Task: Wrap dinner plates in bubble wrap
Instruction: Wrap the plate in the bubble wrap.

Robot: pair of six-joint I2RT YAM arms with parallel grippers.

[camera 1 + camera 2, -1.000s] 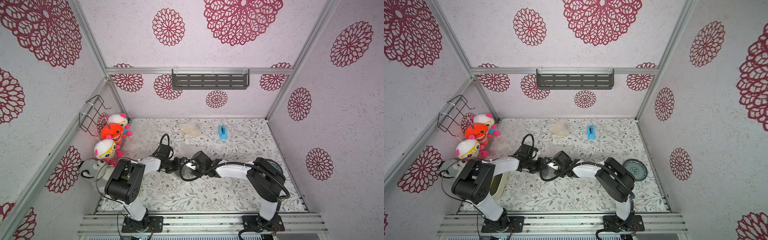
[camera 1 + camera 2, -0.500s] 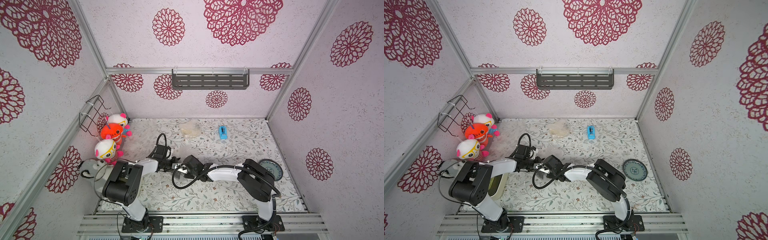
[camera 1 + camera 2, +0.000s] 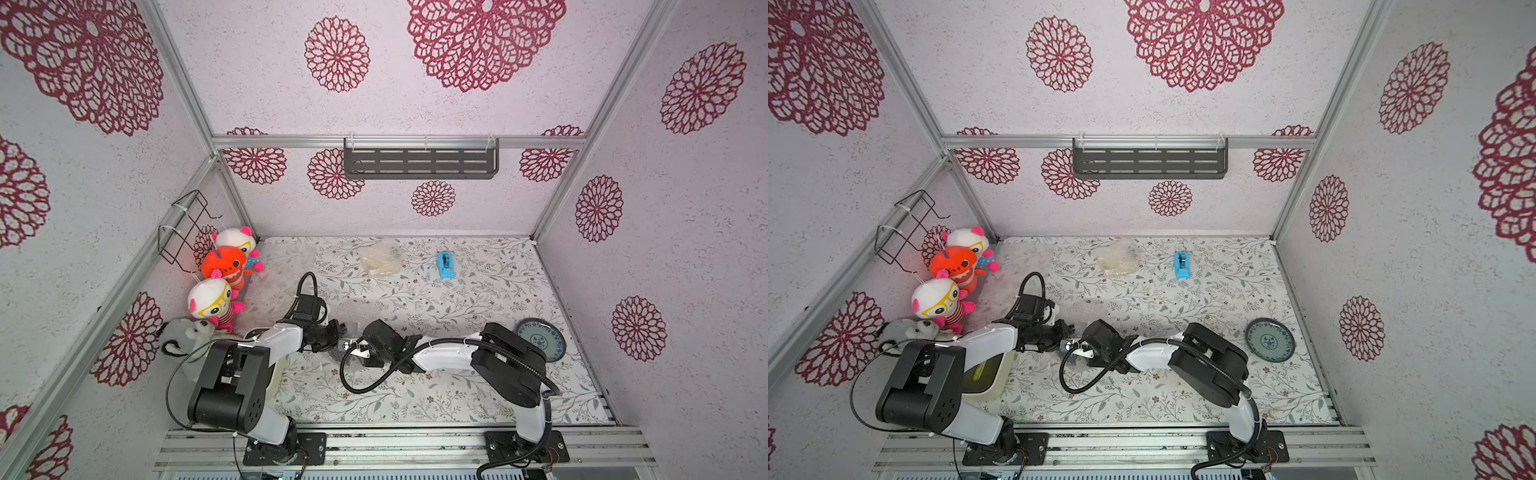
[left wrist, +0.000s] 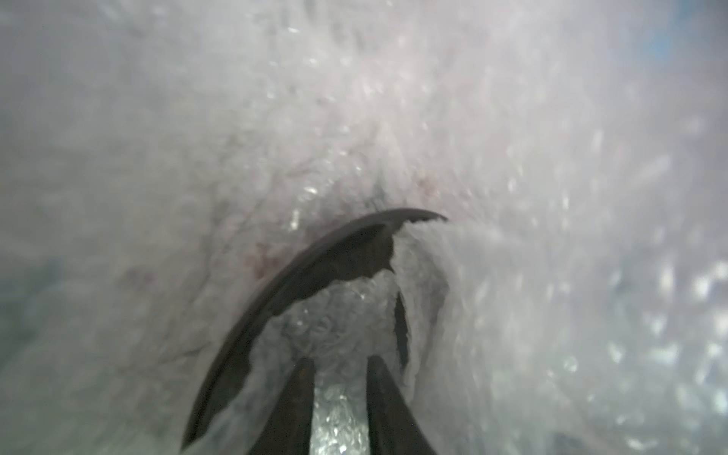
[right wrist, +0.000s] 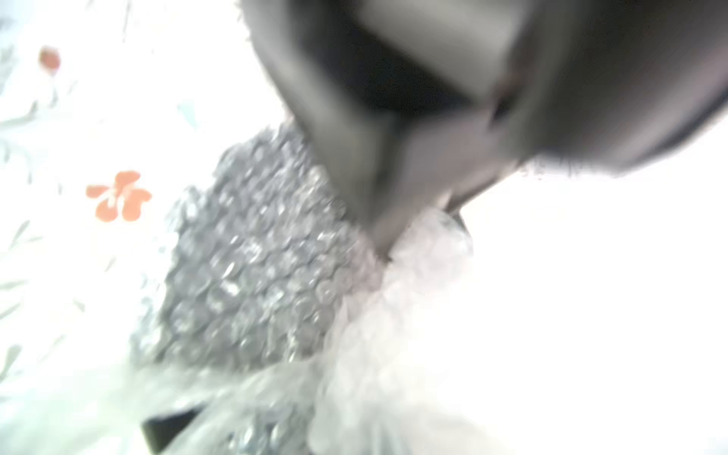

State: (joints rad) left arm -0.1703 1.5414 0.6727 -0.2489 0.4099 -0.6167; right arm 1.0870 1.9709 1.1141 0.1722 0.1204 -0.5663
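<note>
Quick rundown of where you're at: both arms reach in over the floral surface [image 3: 457, 399] and meet nose to nose a bit left of its middle, right over a clump of bubble wrap [image 4: 394, 118].

The black plate [image 4: 315, 268] sits inside that wrap. In the left wrist view only a curved strip of its dark rim pokes out through a gap in the plastic, and the rest is covered.

Your left end effector [image 4: 340, 362] has its 2 fingers [image 4: 299, 402] a narrow gap apart with wrap showing in between. I can't tell if they're actually biting it.

Your right end effector [image 5: 388, 236] is pressed together with its tip against bunched wrap, but that view is too blurry to say whether any of it is pinched.

The blue-patterned plate [image 3: 540, 340] lies bare on the surface over on the right, just beside the right arm's elbow. At the back, the cream plate [image 3: 381, 259] lies bundled in wrap, with a blue tape dispenser [image 3: 445, 266] near it.
</note>
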